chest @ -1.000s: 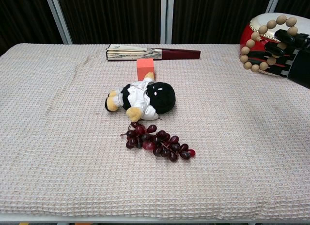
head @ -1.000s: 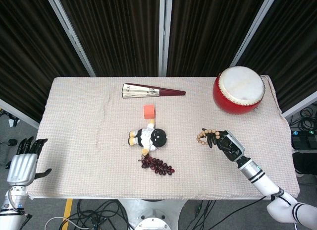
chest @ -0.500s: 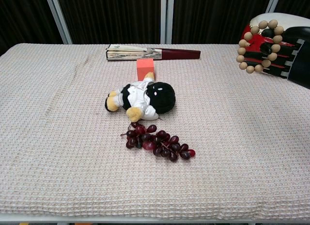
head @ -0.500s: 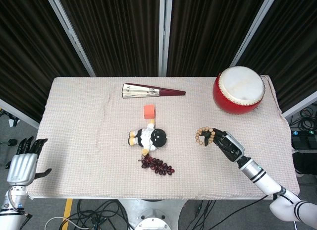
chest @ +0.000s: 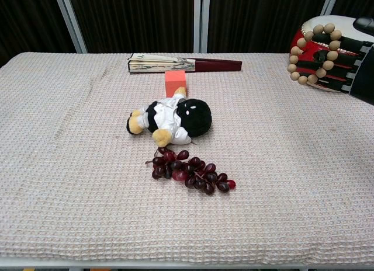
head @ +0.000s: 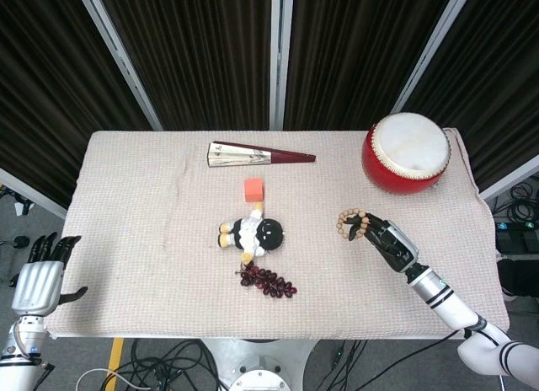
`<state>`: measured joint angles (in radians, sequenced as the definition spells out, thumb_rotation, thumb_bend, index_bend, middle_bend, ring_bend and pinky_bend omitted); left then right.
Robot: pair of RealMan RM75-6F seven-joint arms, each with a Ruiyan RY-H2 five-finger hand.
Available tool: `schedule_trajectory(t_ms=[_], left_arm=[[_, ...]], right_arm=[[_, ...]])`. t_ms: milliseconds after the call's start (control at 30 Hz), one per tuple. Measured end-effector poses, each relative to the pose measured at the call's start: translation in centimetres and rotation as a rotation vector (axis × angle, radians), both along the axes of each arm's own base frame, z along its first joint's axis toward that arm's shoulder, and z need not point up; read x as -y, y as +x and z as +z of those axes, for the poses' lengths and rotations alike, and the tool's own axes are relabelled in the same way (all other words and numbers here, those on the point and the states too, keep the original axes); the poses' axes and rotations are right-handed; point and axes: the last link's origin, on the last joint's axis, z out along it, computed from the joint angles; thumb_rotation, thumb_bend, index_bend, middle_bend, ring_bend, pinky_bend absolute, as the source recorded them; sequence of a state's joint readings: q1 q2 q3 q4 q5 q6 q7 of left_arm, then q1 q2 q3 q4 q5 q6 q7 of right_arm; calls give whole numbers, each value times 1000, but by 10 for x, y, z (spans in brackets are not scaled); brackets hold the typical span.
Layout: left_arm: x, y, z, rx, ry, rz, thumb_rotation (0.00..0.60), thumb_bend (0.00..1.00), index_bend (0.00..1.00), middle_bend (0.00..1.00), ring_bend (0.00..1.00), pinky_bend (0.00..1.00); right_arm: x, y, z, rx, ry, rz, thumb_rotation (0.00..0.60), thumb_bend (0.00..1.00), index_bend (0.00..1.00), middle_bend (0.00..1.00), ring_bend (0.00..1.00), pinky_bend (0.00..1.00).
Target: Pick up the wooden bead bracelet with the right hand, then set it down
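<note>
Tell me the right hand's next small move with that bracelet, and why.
Probably lower it straight toward the cloth. The right hand holds the wooden bead bracelet off the table cloth, in front of the red drum, so the pickup looks done and only setting it down remains.

head view: cloth-covered table (head: pixel 126 239) being seen whole from high above | chest view: being viewed low, close, facing the dark curtains (chest: pixel 134 20) | shared: tabletop centre
</note>
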<state>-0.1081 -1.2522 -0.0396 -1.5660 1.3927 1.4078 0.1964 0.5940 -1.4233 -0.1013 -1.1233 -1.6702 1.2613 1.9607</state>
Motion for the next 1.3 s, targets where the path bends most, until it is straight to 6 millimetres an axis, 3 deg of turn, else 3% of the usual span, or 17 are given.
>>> schedule_trajectory(t_ms=[233, 500, 733, 867, 933, 1067, 1300], left_arm=[[1, 0, -1, 4, -3, 0, 600, 0, 141, 148, 7, 16], [1, 0, -1, 4, -6, 1, 600, 0, 141, 148, 7, 16], [3, -1, 0, 7, -4, 7, 600, 0, 141, 148, 7, 16], [3, -4, -1, 10, -2, 13, 600, 0, 141, 148, 7, 16], [3, -5, 0, 11, 0, 13, 600, 0, 141, 148, 7, 16], [3, -6, 0, 13, 11, 8, 600, 0, 141, 148, 7, 16], [2, -6, 0, 9, 33, -11, 600, 0, 141, 148, 7, 16]], right_arm=[[3, -15, -3, -256, -128, 21, 361, 315, 343, 484, 145, 0], [11, -31, -14, -684, -277, 98, 367, 311, 336, 451, 133, 0], [16, -35, -24, -1130, -421, 271, 369, 310, 78, 205, 21, 0], [16, -35, -23, -1361, -517, 344, 390, 310, 0, 118, 0, 0], [13, -36, -19, -1426, -556, 347, 416, 310, 0, 97, 0, 0], [-2, -40, 3, -1467, -627, 280, 571, 310, 0, 94, 0, 0], [-47, -53, 55, -1454, -716, 127, 577, 310, 0, 106, 0, 0]])
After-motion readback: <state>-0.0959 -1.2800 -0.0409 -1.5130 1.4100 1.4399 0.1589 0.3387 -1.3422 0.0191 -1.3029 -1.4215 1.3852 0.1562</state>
